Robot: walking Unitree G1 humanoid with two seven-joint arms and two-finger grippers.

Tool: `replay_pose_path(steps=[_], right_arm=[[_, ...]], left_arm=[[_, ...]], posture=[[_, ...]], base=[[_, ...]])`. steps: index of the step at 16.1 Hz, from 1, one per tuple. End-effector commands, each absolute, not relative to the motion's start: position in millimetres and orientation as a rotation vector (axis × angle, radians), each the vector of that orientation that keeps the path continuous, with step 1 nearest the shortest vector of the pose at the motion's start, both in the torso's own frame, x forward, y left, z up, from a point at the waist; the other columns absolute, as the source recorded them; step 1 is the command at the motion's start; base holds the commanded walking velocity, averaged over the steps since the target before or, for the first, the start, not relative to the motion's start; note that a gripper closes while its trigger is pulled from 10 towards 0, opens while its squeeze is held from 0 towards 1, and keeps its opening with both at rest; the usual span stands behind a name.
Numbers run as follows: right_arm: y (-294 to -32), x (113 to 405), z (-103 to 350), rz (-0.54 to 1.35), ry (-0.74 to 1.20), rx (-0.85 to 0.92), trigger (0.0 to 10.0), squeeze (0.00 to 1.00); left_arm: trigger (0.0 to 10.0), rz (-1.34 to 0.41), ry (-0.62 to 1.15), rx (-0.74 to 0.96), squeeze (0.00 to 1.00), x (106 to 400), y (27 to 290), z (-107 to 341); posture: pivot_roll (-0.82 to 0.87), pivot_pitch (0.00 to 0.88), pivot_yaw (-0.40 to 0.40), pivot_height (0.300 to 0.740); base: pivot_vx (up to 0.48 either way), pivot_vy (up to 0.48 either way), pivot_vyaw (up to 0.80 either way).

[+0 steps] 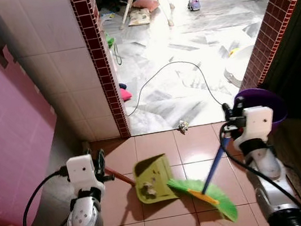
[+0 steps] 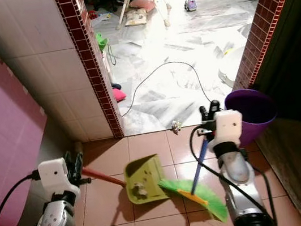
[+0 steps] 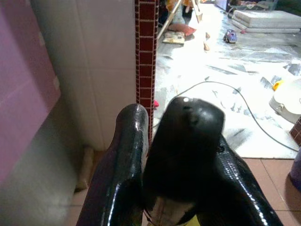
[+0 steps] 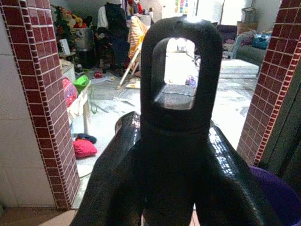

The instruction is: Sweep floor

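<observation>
Where bristles (image 1: 206, 196) splay, scoop-shaped plastic dustpan (image 1: 152, 178)

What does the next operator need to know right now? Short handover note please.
Left gripper: shut on the dustpan handle.
Right gripper: shut on the broom handle.
Green dustpan lies flat on the terracotta tiles, some debris already in it. Green broom head touches the floor by the pan's right edge.
Left to do: small crumpled scrap at the doorway threshold, unswept. Purple bucket beside the right arm.

Head eyes look down; wrist cameras peer closely forward, sharing the doorway (image 1: 187, 55).
</observation>
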State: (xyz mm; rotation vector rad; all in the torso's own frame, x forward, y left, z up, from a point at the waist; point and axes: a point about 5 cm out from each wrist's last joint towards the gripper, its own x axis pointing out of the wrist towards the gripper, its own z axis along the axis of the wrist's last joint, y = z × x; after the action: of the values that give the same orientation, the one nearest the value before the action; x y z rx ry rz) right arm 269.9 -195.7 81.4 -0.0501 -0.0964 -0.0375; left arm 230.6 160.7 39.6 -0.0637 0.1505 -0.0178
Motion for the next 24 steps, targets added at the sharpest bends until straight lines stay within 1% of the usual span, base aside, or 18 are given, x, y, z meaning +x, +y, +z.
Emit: replay_pose_path(steps=[1,2,3,4,7,8,10,12,15,18,20,24], right_arm=[[-200,270,85,-0.062,-0.09,-0.058,10.0,0.0],[-200,270,86,-0.063,-0.088,-0.055,10.0,0.0],[-194,276,96,-0.061,-0.123,-0.051,10.0,0.0],[-190,281,107,-0.053,-0.16,-0.065,10.0,0.0],[-192,289,123,-0.083,-0.203,-0.079,10.0,0.0],[-193,292,132,-0.101,-0.227,-0.089,10.0,0.0],[-193,293,133,-0.107,-0.221,-0.084,10.0,0.0],[-189,281,122,-0.087,-0.166,-0.036,10.0,0.0],[-190,249,103,-0.034,-0.078,-0.065,10.0,0.0],[-193,233,99,-0.024,-0.044,-0.074,10.0,0.0],[-192,229,101,-0.021,-0.039,-0.076,10.0,0.0],[-188,230,98,-0.028,-0.016,-0.06,10.0,0.0]], left_arm=[[10.0,-0.056,0.205,-0.062,0.0,226,158,35],[10.0,-0.057,0.209,-0.064,0.0,226,158,36],[10.0,-0.064,0.185,-0.083,0.0,225,154,48],[10.0,-0.077,0.15,-0.055,0.0,226,154,60],[10.0,-0.053,0.173,-0.077,0.0,226,160,68],[10.0,-0.047,0.182,-0.061,0.0,224,162,71],[10.0,-0.037,0.211,-0.035,0.0,220,165,67],[10.0,-0.015,0.252,0.0,0.0,212,169,60],[10.0,-0.027,0.256,0.003,0.0,198,168,63],[10.0,-0.018,0.258,0.015,0.0,191,171,65],[10.0,-0.024,0.264,0.015,0.0,187,170,67],[10.0,-0.023,0.279,0.033,0.0,186,172,62]], posture=[[-0.07,0.0,0.039,0.74],[-0.07,0.0,0.039,0.74],[-0.06,0.0,0.041,0.74],[-0.06,0.0,0.036,0.74],[-0.05,0.0,0.03,0.74],[-0.05,0.0,0.029,0.74],[-0.05,0.0,0.028,0.74],[-0.05,0.0,0.027,0.74],[-0.05,0.0,0.026,0.74],[-0.04,0.0,0.031,0.74],[-0.04,0.0,0.037,0.74],[-0.04,0.0,0.04,0.74]], base=[[0.0,0.0,0.0],[0.0,0.0,0.0],[0.0,0.0,0.0],[0.0,0.0,0.0],[0.0,0.0,0.0],[0.0,0.0,0.0],[0.0,0.0,0.0],[0.0,0.0,0.0],[0.0,0.0,0.0],[0.0,0.0,0.0],[0.0,0.0,0.0],[0.0,0.0,0.0]])
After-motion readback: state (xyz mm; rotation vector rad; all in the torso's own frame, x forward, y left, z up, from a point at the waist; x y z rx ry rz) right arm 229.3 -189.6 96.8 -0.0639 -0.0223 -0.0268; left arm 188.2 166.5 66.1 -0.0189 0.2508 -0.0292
